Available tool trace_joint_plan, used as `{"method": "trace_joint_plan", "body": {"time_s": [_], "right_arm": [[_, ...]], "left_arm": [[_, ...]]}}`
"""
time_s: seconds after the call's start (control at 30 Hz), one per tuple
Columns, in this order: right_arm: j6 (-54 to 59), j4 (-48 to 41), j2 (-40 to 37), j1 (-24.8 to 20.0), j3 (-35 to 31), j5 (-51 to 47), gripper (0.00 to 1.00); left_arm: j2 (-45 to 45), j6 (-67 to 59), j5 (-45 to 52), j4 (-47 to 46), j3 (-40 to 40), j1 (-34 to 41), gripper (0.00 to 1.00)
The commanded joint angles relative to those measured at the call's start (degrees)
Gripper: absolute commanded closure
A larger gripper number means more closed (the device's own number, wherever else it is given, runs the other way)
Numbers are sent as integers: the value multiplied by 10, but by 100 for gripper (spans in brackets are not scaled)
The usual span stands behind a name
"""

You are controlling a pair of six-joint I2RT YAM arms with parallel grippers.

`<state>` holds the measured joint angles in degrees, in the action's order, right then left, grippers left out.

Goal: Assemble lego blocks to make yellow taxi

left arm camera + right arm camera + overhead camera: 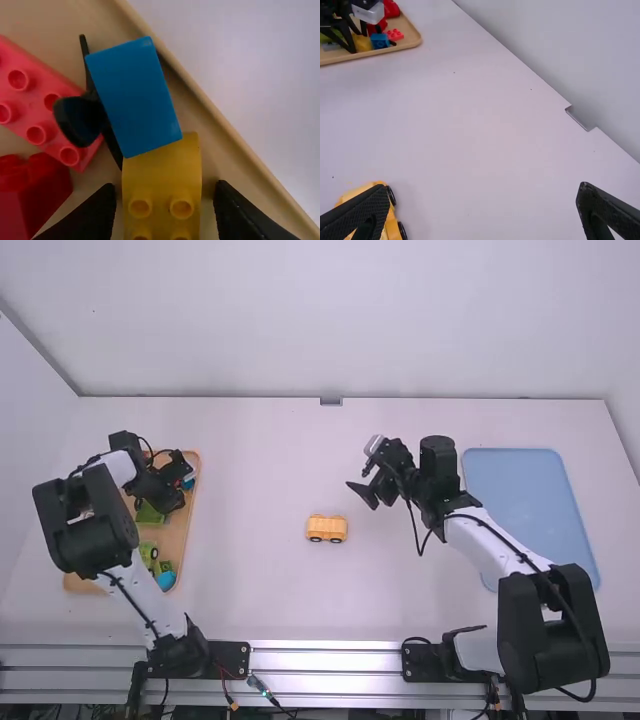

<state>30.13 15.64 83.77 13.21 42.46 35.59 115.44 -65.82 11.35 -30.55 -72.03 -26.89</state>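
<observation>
The left gripper (165, 200) stands wide – one finger off each flank of the yellow block (162, 175), which lies between them, near the tray's long edge (227, 126) – so closing straight in should pinch it squarely.

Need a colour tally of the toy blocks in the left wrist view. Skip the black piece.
Red: 2 (lighter red block, darker red block)
Blue: 1 (blue block)
Yellow: 1 (yellow block, between the open fingers of the left hand)
Total: 4
</observation>
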Motion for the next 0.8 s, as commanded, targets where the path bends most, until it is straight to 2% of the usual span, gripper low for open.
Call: {"method": "trace_joint_plan", "body": {"time_s": [0.0, 0.2, 0.37, 0.43, 0.53, 0.6, 0.77], "right_arm": [[-4, 0, -10, 0, 0, 5, 1], [-7, 3, -10, 0, 0, 5, 1], [-29, 14, -10, -1, 0, 4, 1], [-30, 13, -10, 0, 0, 4, 1], [-29, 10, -10, 0, 0, 3, 1], [-29, 8, -10, -1, 0, 3, 1], [-29, 4, -10, -1, 0, 4, 1]], "left_arm": [[0, -5, -3, 2, 11, 0, 56], [0, -5, -4, 2, 6, -1, 68], [0, 5, -7, 2, 2, 3, 68], [0, 49, -21, 1, -11, 3, 66], [0, 61, -28, -33, -37, 4, 67], [0, 62, -27, -62, -58, 10, 72], [-2, 103, -3, -111, -106, 19, 71]]}}
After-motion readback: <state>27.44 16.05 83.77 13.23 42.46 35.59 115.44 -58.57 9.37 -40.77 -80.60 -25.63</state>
